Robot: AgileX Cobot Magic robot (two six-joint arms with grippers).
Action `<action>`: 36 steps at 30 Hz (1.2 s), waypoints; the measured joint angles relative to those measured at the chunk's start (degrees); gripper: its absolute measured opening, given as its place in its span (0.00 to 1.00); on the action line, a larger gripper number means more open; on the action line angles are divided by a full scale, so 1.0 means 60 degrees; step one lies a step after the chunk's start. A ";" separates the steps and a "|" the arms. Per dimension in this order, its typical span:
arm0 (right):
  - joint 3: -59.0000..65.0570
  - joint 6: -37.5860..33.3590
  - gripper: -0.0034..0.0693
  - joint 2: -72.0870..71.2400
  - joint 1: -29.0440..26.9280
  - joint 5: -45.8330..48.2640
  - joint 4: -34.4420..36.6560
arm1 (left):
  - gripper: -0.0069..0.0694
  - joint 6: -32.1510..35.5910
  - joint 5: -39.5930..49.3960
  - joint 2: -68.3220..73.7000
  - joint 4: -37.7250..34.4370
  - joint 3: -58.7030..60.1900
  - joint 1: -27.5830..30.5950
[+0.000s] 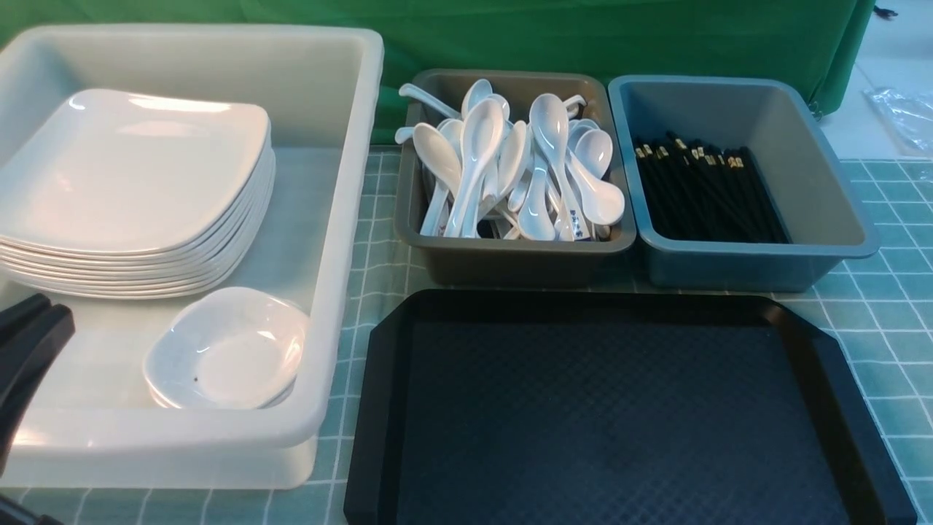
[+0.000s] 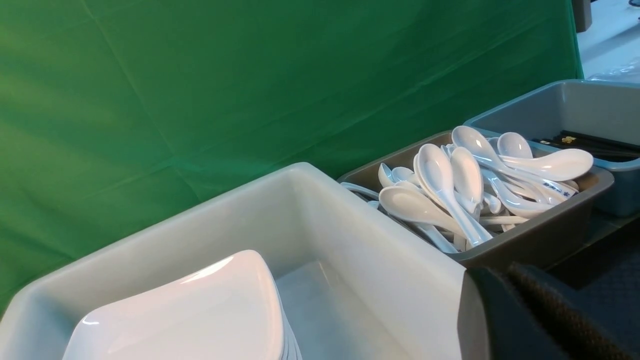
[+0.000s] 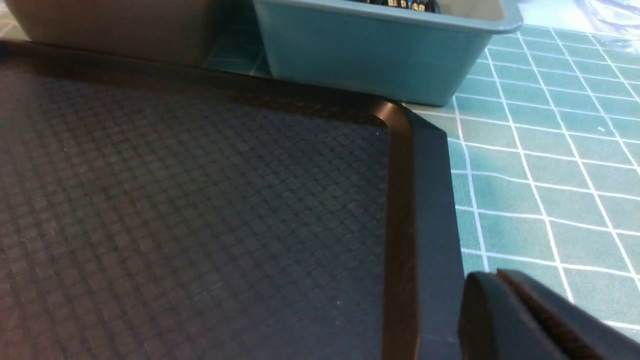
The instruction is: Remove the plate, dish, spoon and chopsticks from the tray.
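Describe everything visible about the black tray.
The tray is a big black rectangle of glossy plastic with cut-off corners and a raised, smooth rim around a matte, diamond-textured floor. It lies flat on the green checked tablecloth, close in front of the grey tub and blue-grey tub; whether it touches them cannot be told. Nothing shows on its floor. Its near edge runs out of view.

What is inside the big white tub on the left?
The white tub holds a stack of large plates and, nearer the robot, the speckled dish resting on another dish. The tub floor around both stacks is bare.
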 joint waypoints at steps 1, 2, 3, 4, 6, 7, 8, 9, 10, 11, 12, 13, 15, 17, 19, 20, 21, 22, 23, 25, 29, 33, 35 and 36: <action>0.0000 0.0000 0.07 0.0000 0.0000 0.0000 0.0000 | 0.11 0.0000 0.0000 0.0000 0.0000 0.0000 0.0000; 0.0000 0.0000 0.08 0.0000 0.0000 0.0000 0.0000 | 0.11 0.0000 0.0017 0.0000 0.0000 0.0000 0.0000; 0.0000 0.0000 0.08 0.0000 0.0000 0.0000 0.0000 | 0.11 0.0000 0.0020 0.0000 0.0000 0.0000 0.0000; 0.0000 0.0000 0.08 0.0000 0.0000 0.0000 0.0000 | 0.11 0.0000 0.0052 0.0000 0.0000 0.0000 0.0000; 0.0000 0.0003 0.08 0.0000 0.0000 0.0000 0.0000 | 0.11 0.0000 0.0061 0.0000 0.0000 0.0000 0.0000; 0.0000 0.0003 0.09 0.0000 0.0000 0.0000 0.0000 | 0.11 0.0000 0.0064 0.0000 0.0000 0.0000 0.0000; 0.0000 0.0003 0.09 0.0000 0.0000 0.0000 0.0000 | 0.11 0.0000 0.0073 0.0000 0.0000 0.0000 0.0000; 0.0000 0.0003 0.10 0.0000 0.0000 0.0000 0.0000 | 0.11 0.0000 0.0073 0.0000 0.0000 0.0000 0.0000; 0.0000 0.0003 0.10 0.0000 0.0000 0.0000 0.0000 | 0.11 0.0000 0.0084 0.0000 0.0000 0.0000 0.0000; 0.0000 0.0003 0.10 0.0000 0.0000 0.0000 0.0000 | 0.11 0.0000 0.0082 0.0000 0.0000 0.0000 0.0000; 0.0000 0.0011 0.11 0.0000 0.0000 0.0000 0.0000 | 0.11 0.0000 0.0082 0.0000 0.0000 0.0000 0.0000; 0.0000 0.0011 0.11 0.0000 0.0000 0.0000 0.0000 | 0.11 0.0000 0.0082 0.0000 0.0000 0.0000 0.0000; 0.0000 0.0011 0.12 0.0000 0.0000 0.0000 0.0000 | 0.11 0.0000 0.0082 0.0000 0.0000 0.0000 0.0000; 0.0000 0.0011 0.13 0.0000 0.0000 0.0000 0.0000 | 0.11 0.0000 0.0082 0.0000 0.0000 0.0000 0.0000; 0.0000 0.0011 0.14 0.0000 0.0000 -0.0002 0.0000 | 0.11 0.0000 0.0084 0.0000 0.0000 0.0000 0.0000; 0.0000 0.0011 0.14 0.0000 0.0000 -0.0002 0.0000 | 0.11 0.0000 0.0084 0.0000 0.0000 0.0000 0.0000; 0.0000 0.0011 0.14 0.0000 0.0000 -0.0002 0.0000 | 0.11 0.0000 0.0093 0.0000 0.0000 0.0000 0.0000; 0.0000 0.0011 0.15 0.0000 0.0000 -0.0002 0.0000 | 0.11 0.0000 0.0093 0.0000 0.0000 0.0000 0.0000; 0.0000 0.0011 0.15 0.0000 0.0000 -0.0002 0.0000 | 0.11 0.0000 0.0093 0.0000 0.0000 0.0000 0.0000; 0.0000 0.0011 0.16 0.0000 0.0000 -0.0002 0.0000 | 0.11 0.0000 0.0052 0.0000 0.0057 0.0011 0.0000; 0.0000 0.0011 0.18 0.0000 0.0000 -0.0002 0.0000 | 0.11 -0.1546 -0.0265 -0.0104 0.0221 0.0035 0.0223; 0.0000 0.0039 0.19 0.0000 0.0000 -0.0002 0.0000 | 0.11 -0.4287 -0.0423 -0.0673 0.1032 0.0615 0.1302; 0.0000 0.0050 0.20 0.0000 0.0000 -0.0002 0.0000 | 0.11 -0.5329 -0.0454 -0.1075 0.1436 0.1206 0.2056; 0.0000 0.0052 0.20 0.0000 0.0000 -0.0002 0.0000 | 0.11 -0.5543 -0.0444 -0.1272 0.1552 0.1507 0.2265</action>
